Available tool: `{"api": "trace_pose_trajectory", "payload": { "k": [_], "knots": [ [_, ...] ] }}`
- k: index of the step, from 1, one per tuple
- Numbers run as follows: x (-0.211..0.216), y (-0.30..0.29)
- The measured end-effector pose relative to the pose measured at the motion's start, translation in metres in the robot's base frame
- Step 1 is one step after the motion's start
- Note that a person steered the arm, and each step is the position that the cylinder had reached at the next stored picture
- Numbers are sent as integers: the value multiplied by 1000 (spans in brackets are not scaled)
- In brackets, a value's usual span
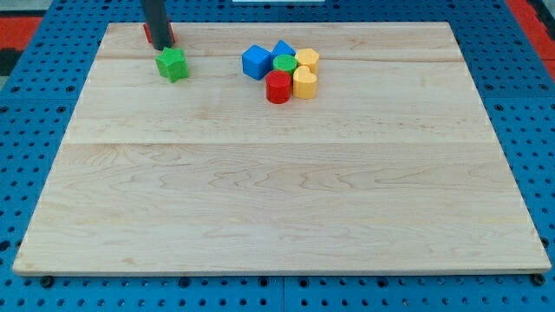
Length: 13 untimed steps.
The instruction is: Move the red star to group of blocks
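The red star (168, 36) lies near the view's top left corner of the wooden board, mostly hidden behind my dark rod. My tip (159, 44) rests right at the red star, on its near side. A green star (173, 64) sits just below and to the right of the tip. The group stands to the right at the top middle: two blue blocks (256, 61) (283, 49), a green cylinder (284, 62), a red cylinder (278, 87) and two yellow blocks (307, 59) (304, 82), all packed together.
The wooden board (277, 191) lies on a blue pegboard surface. The green star lies between the red star and the group, slightly below the direct line.
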<state>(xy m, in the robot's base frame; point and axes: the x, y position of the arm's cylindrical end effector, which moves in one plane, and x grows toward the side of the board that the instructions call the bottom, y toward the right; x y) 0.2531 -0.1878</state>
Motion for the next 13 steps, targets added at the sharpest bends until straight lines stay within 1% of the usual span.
{"api": "trace_pose_trajectory", "payload": {
  "k": [1, 2, 3, 4, 5, 6, 8, 9, 11, 12, 13],
  "knots": [
    [5, -38],
    [-7, -82],
    [-37, -88],
    [-62, -74],
    [-61, -32],
    [-48, -8],
    [10, 0],
    [3, -13],
    [-45, -6],
    [-44, 14],
    [-19, 34]
  ]
}}
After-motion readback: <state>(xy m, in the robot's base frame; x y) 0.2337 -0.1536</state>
